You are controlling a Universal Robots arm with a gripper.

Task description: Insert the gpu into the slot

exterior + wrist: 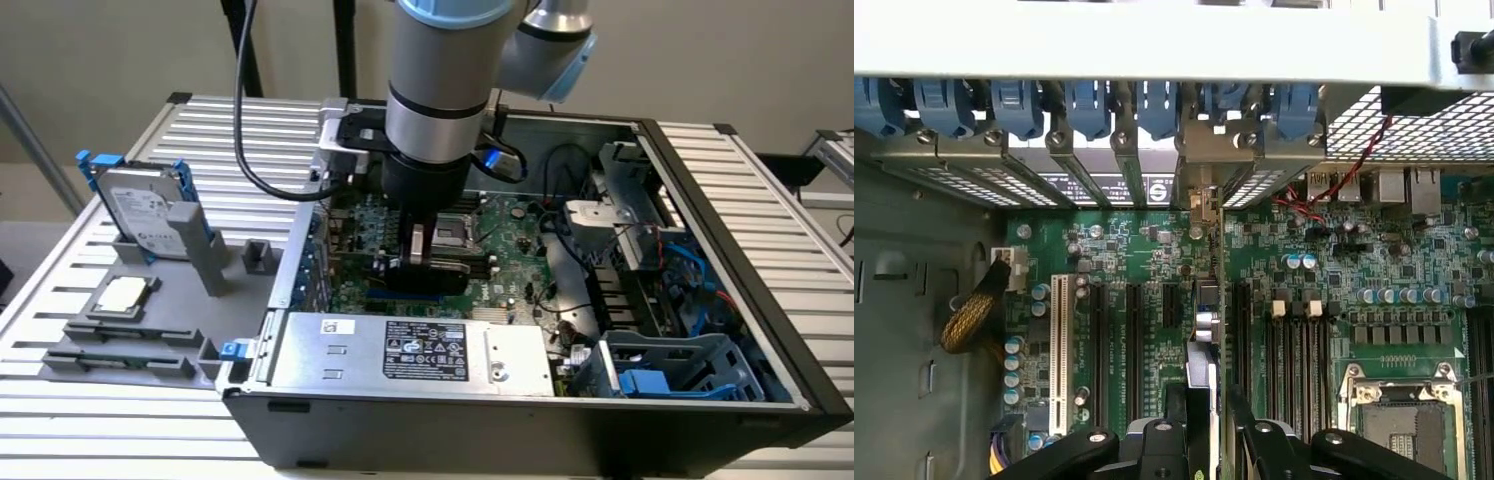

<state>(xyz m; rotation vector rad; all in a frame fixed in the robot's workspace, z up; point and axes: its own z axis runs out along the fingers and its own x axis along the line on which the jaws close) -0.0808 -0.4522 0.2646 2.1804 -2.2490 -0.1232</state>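
My gripper [424, 262] reaches down into the open computer case over the green motherboard [514, 270]. The gpu [433, 278] is a thin black card standing on edge between the two fingers. In the wrist view the gpu [1201, 345] shows edge-on, running from my gripper [1206, 412] toward the rear bracket openings, parallel to the black expansion slots [1099, 350]. The fingers [1259, 440] sit close on both sides of the card. A short stretch of the blue slot [398, 296] shows directly under the card in the exterior view. Whether the card is seated in it is hidden.
A silver power-supply box [414, 350] lies close in front of the gripper. The processor socket [1404, 420] and memory slots [1299, 350] lie to one side of the card. Blue latches [1084, 105] line the rear wall. A drive cage [667, 370] and cables fill the exterior view's right. A grey fixture with a hard drive [140, 210] stands outside the case.
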